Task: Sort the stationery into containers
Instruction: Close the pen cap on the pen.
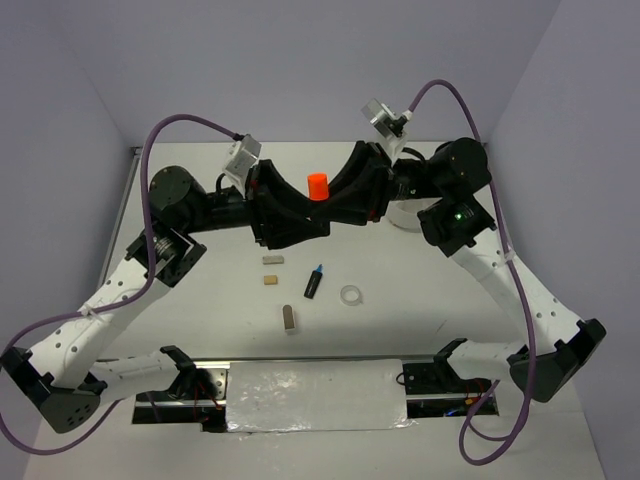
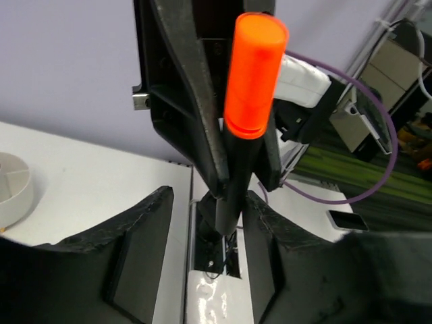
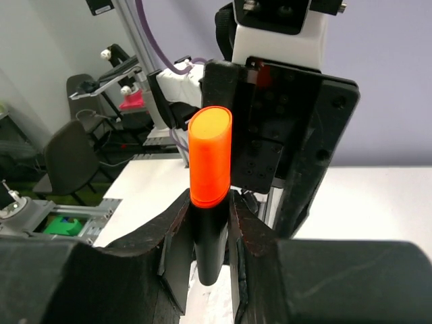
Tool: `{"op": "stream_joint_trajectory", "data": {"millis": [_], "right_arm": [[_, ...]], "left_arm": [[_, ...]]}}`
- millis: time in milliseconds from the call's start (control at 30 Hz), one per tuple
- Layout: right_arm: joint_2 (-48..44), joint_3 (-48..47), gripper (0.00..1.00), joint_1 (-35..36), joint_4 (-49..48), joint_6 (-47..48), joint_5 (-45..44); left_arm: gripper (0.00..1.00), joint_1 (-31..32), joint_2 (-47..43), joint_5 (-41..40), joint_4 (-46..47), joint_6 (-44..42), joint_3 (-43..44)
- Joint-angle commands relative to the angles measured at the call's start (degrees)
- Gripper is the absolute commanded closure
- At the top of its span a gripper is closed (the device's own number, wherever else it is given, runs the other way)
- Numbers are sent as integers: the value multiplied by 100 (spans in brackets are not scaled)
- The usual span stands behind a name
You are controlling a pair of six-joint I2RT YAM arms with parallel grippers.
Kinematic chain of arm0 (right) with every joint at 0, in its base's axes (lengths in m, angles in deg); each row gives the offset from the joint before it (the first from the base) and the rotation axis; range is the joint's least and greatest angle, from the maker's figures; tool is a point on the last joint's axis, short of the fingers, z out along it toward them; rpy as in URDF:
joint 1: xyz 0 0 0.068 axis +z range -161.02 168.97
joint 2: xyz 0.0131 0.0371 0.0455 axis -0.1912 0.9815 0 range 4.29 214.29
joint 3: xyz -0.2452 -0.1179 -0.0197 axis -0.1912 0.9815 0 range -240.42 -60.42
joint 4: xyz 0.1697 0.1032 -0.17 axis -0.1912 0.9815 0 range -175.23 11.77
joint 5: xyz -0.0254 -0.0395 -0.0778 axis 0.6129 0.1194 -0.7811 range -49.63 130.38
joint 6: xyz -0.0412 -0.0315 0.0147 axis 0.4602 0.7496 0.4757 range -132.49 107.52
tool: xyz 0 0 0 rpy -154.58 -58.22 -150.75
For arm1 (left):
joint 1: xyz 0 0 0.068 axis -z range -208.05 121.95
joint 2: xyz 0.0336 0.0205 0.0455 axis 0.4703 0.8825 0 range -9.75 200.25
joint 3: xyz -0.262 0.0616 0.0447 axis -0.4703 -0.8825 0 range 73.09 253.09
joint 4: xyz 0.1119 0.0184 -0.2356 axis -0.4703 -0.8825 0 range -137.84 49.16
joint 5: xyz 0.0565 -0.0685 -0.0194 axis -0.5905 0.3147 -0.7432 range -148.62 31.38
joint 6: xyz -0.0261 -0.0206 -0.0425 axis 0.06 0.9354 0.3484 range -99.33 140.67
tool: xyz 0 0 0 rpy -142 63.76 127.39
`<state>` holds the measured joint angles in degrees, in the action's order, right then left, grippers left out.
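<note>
Nearer than the white dish [image 2: 19, 201], a grey block [image 1: 289, 318], tape ring [image 1: 351, 296] and blue-capped marker [image 1: 314, 281] lie unsorted on the table [image 1: 430, 335]. High above the table, the right gripper [image 3: 208, 206] clamps the orange-capped marker [image 3: 210, 162] upright by its barrel, apparently for a handover. The left gripper [image 2: 209, 202] brackets it, jaws apart.

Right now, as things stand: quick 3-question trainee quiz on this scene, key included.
1. True or false: the orange-capped marker lies flat on the table.
2. The right gripper is: A open, B shut on the orange-capped marker, C out of view.
3. Fill in: the other marker, lying on the table, has a ___ cap.
Key: 1 false, it is held off the table; 2 B; 3 blue.
</note>
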<state>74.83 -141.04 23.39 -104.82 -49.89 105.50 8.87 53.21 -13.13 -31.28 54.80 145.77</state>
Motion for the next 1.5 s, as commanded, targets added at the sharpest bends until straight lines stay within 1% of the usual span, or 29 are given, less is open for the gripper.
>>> {"op": "stream_joint_trajectory", "data": {"millis": [0, 33, 100, 233, 333, 400, 467, 500, 533, 567, 600, 633, 700, 933, 1100, 1233, 1367, 1467], "right_arm": [[-278, -103, 100, 57, 219, 260, 53], [-287, -103, 100, 48, 228, 260, 44], [-296, -103, 100, 74, 228, 252, 9], [-339, -156, 100, 100, 552, 488, -131], [-409, -165, 100, 109, 912, 848, -499], [-427, -200, 100, 127, 1158, 989, -623], [-488, -139, 100, 127, 1186, 1060, -755], [-506, -112, 100, 127, 1230, 1086, -782], [-524, -103, 100, 127, 1282, 1130, -817], [-541, -94, 100, 127, 1318, 1200, -843], [-550, -86, 100, 136, 1335, 1218, -887], [-568, -25, 100, 136, 1327, 1218, -905], [-612, 37, 100, 127, 1300, 1262, -957], [-752, 336, 100, 188, 1063, 1280, -1502], [-682, 363, 100, 390, 800, 955, -2064], [-656, 424, 100, 531, 589, 779, -2433], [-665, 407, 100, 558, 483, 752, -2583], [-630, 337, 100, 558, 553, 814, -2583]], "left_arm": [[43, -28, 50, 170, 1194, 550, -149], [50, -28, 119, 292, 1362, 655, -184], [53, -36, 208, 416, 1679, 937, -211], [67, -36, 375, 601, 2075, 1245, -237], [76, -36, 401, 636, 2277, 1412, -272], [76, -36, 419, 636, 2322, 1438, -281], [75, -28, 419, 654, 2348, 1456, -299], [71, -36, 419, 662, 2331, 1447, -299], [60, -28, 419, 680, 2313, 1430, -299], [55, -36, 410, 645, 2191, 1360, -290], [47, -28, 393, 627, 2103, 1316, -281], [43, -36, 375, 601, 2033, 1281, -281], [39, -36, 358, 557, 2023, 1263, -290], [41, -36, 357, 417, 2085, 1307, -290], [39, -36, 305, 39, 1857, 1131, -299], [40, -37, 305, 12, 1716, 964, -246], [44, -36, 279, 38, 1741, 955, -316], [57, -45, 235, 30, 1734, 947, -395]]}}
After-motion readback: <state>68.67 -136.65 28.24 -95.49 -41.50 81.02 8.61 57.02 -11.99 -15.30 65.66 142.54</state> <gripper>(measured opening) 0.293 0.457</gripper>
